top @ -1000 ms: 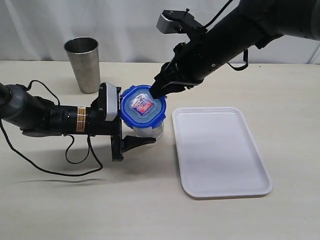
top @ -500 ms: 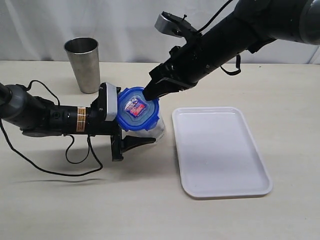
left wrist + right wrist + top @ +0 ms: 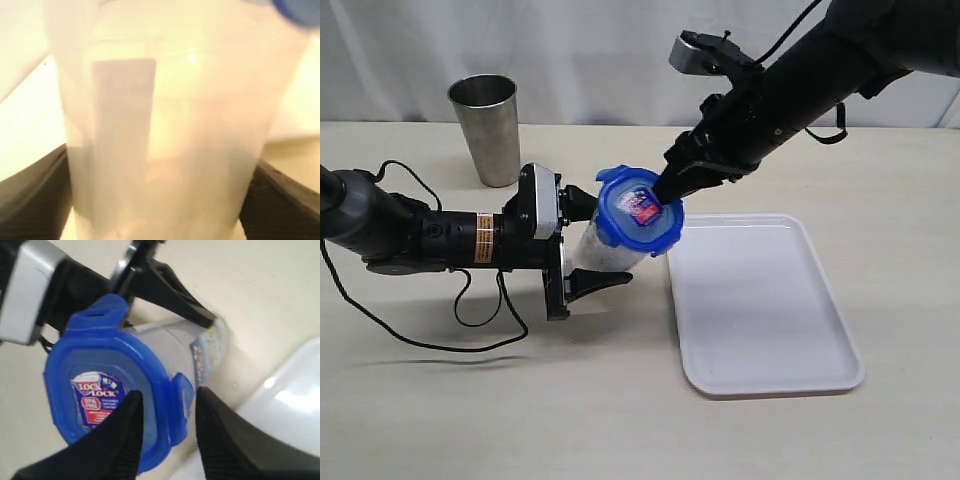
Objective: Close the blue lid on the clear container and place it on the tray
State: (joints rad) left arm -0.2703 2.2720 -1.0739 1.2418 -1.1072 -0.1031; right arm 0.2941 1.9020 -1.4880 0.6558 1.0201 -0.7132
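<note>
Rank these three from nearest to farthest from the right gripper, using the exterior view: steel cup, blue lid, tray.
Measured from the right gripper:
1. Blue lid, right at its fingertips, on the tilted container.
2. Tray, just below and to the right on the table.
3. Steel cup, far off at the back left.

A steel cup (image 3: pixel 485 130) stands upright at the upper left of the frame on a pale table (image 3: pixel 520 410), before a white curtain (image 3: pixel 570 50) across the top.
</note>
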